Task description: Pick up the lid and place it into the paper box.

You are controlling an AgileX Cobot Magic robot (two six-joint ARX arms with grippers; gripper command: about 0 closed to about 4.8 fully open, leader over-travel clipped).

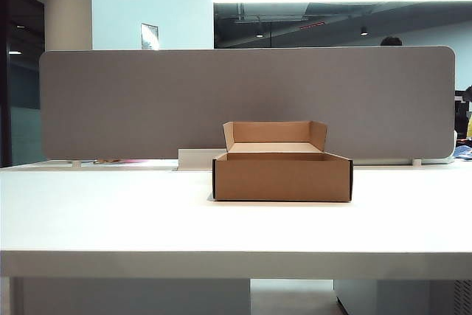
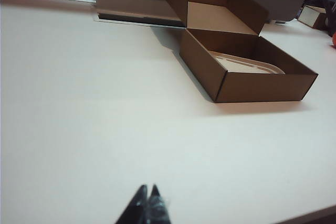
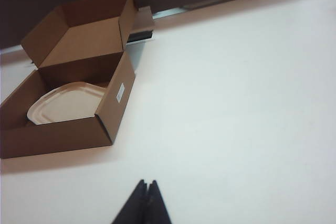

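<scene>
1 lid (image 3: pixel 65 103) lies flat inside 1 paper box (image 1: pixel 282 176), off-white against the brown walls, with rounded corners showing in both wrist views. Its long axis appears to run along the length of the box, though the walls hide much of it. In the exterior view the lid is out of sight behind the box's front wall. The box stands near the middle of the white surface (image 1: pixel 110 219), its long side facing the exterior camera and its hinged flap standing up at the back, toward the grey divider panel (image 1: pixel 133 101). 1 long white block (image 1: pixel 195 158) lies just behind the box. The left gripper (image 2: pixel 148 192) and right gripper (image 3: pixel 147 184) each hover above bare surface, well apart from the box, jaws pressed together and holding nothing.
</scene>
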